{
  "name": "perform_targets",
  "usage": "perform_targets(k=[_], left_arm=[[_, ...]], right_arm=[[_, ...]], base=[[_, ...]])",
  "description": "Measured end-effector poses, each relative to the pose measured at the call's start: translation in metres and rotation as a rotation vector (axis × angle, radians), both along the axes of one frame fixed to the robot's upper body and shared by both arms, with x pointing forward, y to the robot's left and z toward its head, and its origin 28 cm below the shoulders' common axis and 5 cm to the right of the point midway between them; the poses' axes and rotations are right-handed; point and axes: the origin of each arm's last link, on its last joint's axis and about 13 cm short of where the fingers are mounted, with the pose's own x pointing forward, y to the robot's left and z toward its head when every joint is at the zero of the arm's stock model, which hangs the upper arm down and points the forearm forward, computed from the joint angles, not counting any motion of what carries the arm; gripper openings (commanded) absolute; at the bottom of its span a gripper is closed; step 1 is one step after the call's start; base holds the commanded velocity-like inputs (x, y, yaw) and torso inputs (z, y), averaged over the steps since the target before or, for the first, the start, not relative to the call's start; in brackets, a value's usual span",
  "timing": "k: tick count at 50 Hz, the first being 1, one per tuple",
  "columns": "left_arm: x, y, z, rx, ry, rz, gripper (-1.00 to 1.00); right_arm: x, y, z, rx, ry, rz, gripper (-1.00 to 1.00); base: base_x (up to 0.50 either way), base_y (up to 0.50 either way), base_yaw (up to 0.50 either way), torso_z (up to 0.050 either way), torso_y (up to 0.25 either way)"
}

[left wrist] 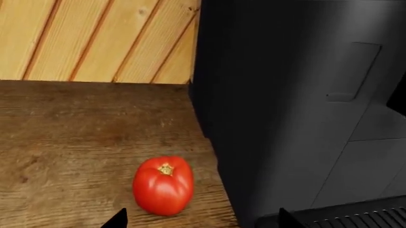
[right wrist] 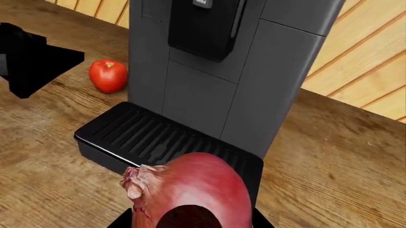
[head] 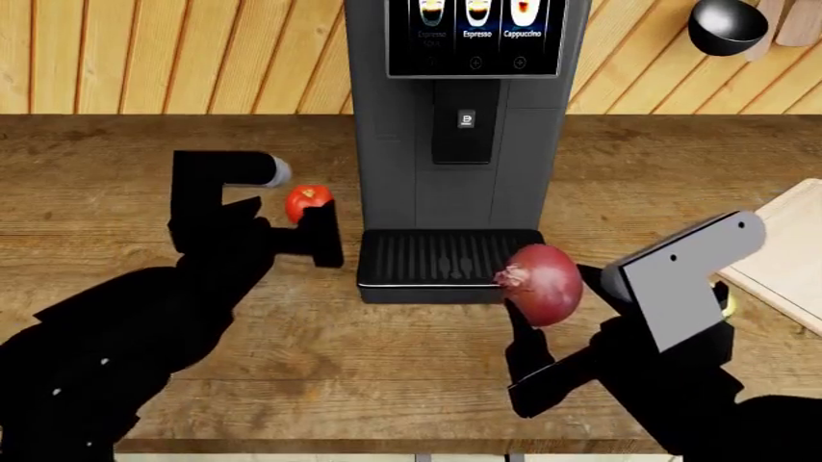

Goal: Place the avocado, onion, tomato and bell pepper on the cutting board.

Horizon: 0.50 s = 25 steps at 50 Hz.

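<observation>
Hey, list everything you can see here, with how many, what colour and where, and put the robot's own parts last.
tomato: one, bright red, on the table left of the coffee machine
onion: one, red-purple, held before the drip tray
coffee machine: one, dark grey, table centre
cutting board: one, pale wood, right edge
table: one, brown wood
ladle: one, black, on the wall
left gripper: black, by the tomato
right gripper: black, holding the onion
</observation>
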Motion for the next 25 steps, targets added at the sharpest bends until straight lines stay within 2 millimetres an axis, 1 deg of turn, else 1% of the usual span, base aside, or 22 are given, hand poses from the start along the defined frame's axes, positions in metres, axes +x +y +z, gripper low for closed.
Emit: perform_targets(k=[7,15,25], left_arm=[[0.009,-0.002,-0.002,0.019,0.002,0.009,1.00],[0.025,-0.003,-0.006,0.037,0.025,0.030,1.00],[0.038,-0.003,-0.013,0.045,0.050,0.041,1.00]], right_arm=[[-0.001,-0.001,-0.001,0.006,-0.004,-0.002,-1.00],[-0.001,-0.002,-0.003,0.015,-0.005,-0.005,-1.00],[-0.001,-0.002,-0.004,0.017,-0.006,-0.007,-1.00]], base=[[0.00,0.00,0.00,0.000,0.000],[0.00,0.00,0.00,0.000,0.000],[0.00,0.00,0.00,0.000,0.000]])
